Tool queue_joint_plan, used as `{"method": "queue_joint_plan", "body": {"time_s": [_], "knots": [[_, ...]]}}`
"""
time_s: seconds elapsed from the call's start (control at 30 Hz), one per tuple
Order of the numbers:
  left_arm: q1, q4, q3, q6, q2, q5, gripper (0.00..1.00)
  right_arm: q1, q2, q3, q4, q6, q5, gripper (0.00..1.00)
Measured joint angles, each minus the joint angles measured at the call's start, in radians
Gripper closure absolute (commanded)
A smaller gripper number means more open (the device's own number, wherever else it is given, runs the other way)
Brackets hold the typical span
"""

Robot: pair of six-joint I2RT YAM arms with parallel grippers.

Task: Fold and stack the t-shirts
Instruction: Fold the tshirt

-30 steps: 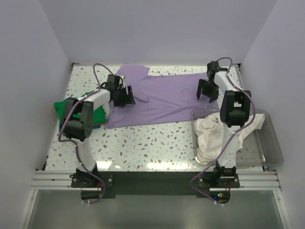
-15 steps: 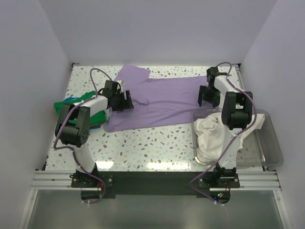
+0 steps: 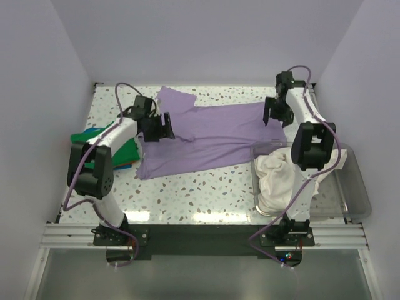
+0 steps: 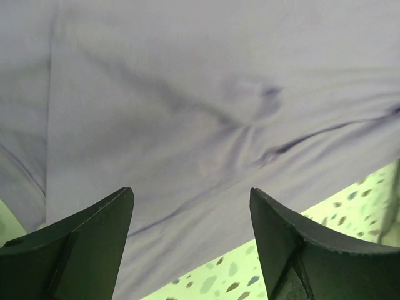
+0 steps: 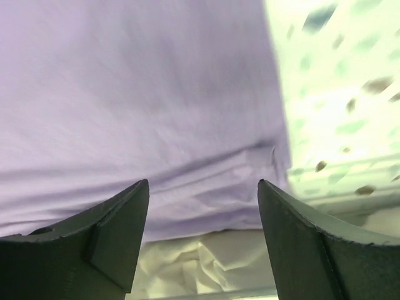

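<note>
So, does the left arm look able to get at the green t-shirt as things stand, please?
Probably yes: the green t-shirt lies in the open just left of the lavender t-shirt, under the left arm itself, and the left pincer is open and empty.

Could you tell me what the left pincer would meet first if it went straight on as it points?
The left pincer would most likely meet the lavender t-shirt first; that cloth fills the gap between its open jaws, though depth is unclear.

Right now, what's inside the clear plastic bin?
A crumpled cream white t-shirt fills the bin's left side. The right arm crosses above, covering part of it, and anything beneath the cloth is hidden.
</note>
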Motion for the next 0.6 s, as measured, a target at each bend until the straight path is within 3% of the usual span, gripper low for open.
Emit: {"method": "queue_joint_plan", "body": {"time_s": [0.13,0.3,0.6], "knots": [[0.015,-0.015,0.207,0.006,0.024,0.022,0.20,-0.014,0.000,0.158,0.062,-0.005,0.000,0.27],[0.071,0.056,0.476,0.026,0.180,0.038,0.21,-0.032,0.030,0.174,0.240,0.024,-0.003,0.31],[0.120,0.124,0.699,0.074,0.434,0.014,0.22,-0.032,0.250,0.181,0.494,0.071,-0.010,0.35]]}}
